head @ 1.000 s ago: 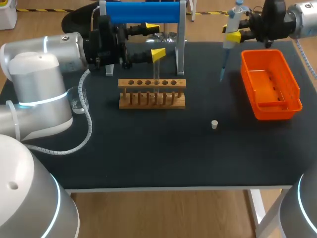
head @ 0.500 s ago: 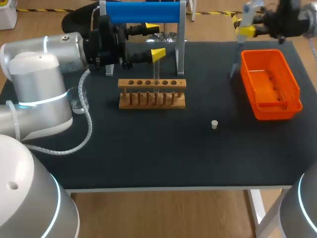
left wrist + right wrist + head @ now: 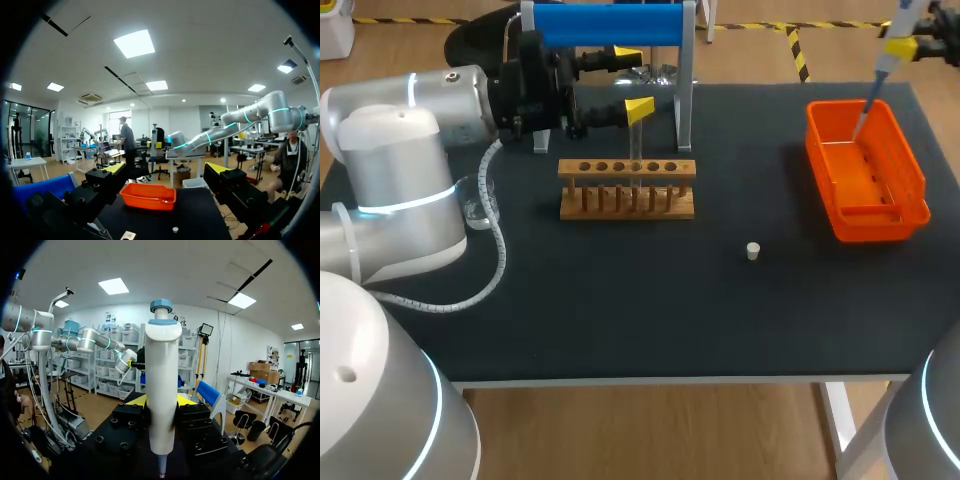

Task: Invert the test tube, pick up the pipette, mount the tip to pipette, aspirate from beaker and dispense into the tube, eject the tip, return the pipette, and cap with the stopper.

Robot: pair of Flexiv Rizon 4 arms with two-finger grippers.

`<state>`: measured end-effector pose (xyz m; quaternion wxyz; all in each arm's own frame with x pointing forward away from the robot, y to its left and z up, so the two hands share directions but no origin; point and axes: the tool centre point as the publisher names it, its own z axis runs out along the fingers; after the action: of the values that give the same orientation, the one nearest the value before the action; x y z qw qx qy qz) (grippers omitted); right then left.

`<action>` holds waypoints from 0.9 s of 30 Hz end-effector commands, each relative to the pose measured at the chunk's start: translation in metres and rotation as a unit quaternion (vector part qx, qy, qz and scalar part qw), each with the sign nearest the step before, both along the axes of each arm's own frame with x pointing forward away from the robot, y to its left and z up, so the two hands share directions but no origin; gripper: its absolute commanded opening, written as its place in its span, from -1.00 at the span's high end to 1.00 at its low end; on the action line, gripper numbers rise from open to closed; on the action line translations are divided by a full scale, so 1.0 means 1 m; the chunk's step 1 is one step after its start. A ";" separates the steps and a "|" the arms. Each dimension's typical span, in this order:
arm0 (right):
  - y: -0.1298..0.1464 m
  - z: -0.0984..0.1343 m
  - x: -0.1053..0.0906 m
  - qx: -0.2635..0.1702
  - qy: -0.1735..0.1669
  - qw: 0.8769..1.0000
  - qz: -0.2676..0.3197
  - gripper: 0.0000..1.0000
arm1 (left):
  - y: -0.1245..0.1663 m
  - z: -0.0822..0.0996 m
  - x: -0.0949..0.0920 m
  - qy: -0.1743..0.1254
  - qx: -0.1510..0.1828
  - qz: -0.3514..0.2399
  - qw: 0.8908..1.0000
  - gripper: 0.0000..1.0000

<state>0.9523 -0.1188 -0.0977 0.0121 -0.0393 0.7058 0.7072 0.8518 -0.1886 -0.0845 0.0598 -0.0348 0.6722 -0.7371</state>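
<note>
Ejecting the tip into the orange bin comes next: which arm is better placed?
Right. The right gripper is shut on the white blue-capped pipette, whose tip hangs over the orange plastic bin. The left gripper stands open by the wooden tube rack, far from the bin.

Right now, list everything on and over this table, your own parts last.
table: one, black top, under everything
rack: one, wooden, left of middle
test tube: one, clear, upright in the rack
stand: one, blue bar on a metal frame, behind the rack
beaker: one, clear, beside the left arm, partly hidden
stopper: one, white, on the table right of middle
bin: one, orange, at the right
pipette: one, white and blue, lower end over the bin
left gripper: one, yellow tips, open, above the rack
right gripper: one, yellow tips, shut on the pipette
</note>
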 end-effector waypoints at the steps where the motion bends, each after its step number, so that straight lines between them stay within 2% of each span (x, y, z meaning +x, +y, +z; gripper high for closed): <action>1: -0.020 -0.002 0.004 -0.004 0.000 1.000 0.005 1.00 | 0.000 0.000 0.001 -0.001 0.000 0.000 1.000 -1.00; 9: -0.033 -0.012 0.005 -0.004 0.005 1.000 -0.004 1.00 | 0.000 0.000 0.001 -0.001 0.000 0.000 1.000 -1.00; 27: -0.046 -0.016 0.009 -0.006 0.006 1.000 -0.004 1.00 | 0.000 0.000 0.001 -0.001 0.000 0.000 1.000 -1.00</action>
<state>0.9585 -0.1610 -0.1137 0.0136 -0.0289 0.7093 0.7042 0.8518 -0.1886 -0.0845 0.0598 -0.0349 0.6722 -0.7371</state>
